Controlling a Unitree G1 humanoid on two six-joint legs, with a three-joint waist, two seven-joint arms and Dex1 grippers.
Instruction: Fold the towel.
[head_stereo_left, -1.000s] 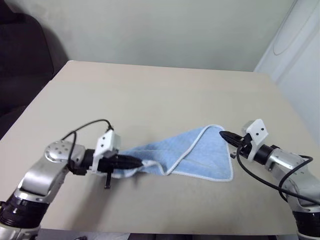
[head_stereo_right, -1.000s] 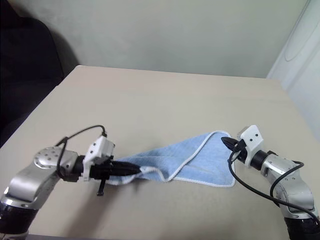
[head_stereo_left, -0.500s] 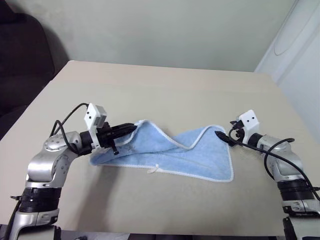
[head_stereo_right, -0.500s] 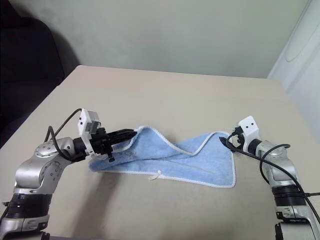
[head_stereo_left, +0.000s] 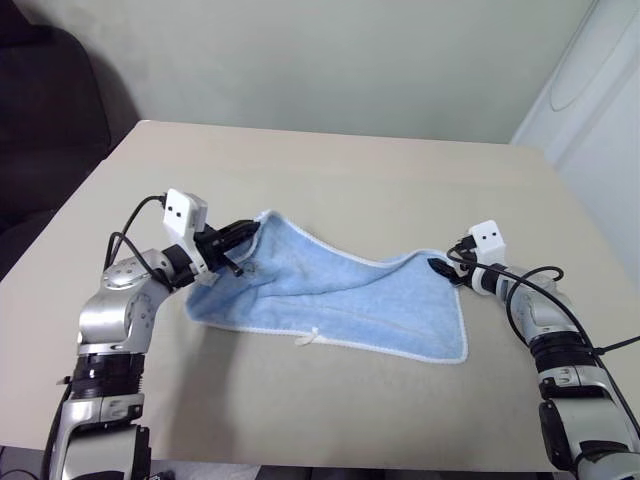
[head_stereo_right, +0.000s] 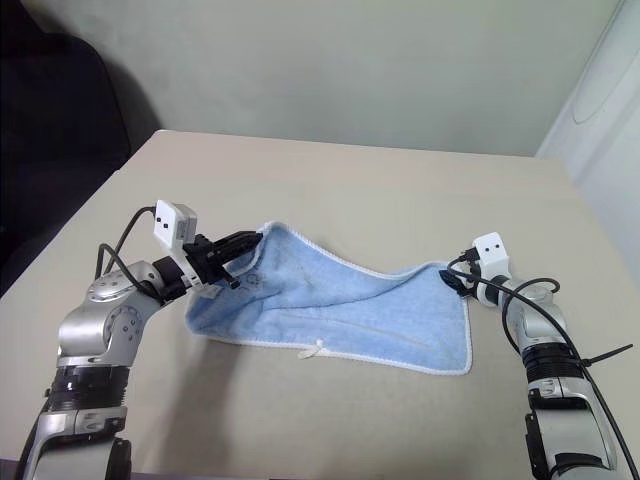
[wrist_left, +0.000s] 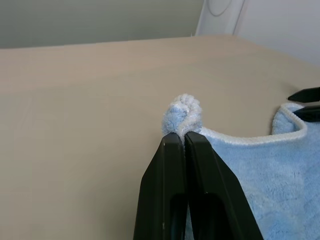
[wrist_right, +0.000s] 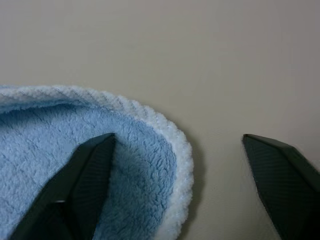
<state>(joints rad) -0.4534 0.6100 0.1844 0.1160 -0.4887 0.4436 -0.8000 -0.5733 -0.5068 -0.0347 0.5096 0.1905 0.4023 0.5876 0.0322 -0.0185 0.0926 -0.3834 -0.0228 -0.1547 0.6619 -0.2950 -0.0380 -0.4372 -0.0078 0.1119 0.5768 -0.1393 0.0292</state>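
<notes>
Left wrist view: left pincer (wrist_left: 185, 136) clenching towel (head_stereo_left: 340, 300) corner | right pincer (wrist_right: 177, 145) released

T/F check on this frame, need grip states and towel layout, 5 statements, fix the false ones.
1. The left gripper is shut on a corner of the towel. True.
2. The right gripper is clamped on the towel. False: its fingers stand apart, one over the towel's rounded corner, the other over bare table.
3. The towel lies flat and fully spread. False: the corner at the left gripper is lifted off the table, and the cloth sags from it.
4. The towel is light blue with white edging. True.
5. A second cloth lies on the table. False: the towel is the one cloth on it.
</notes>
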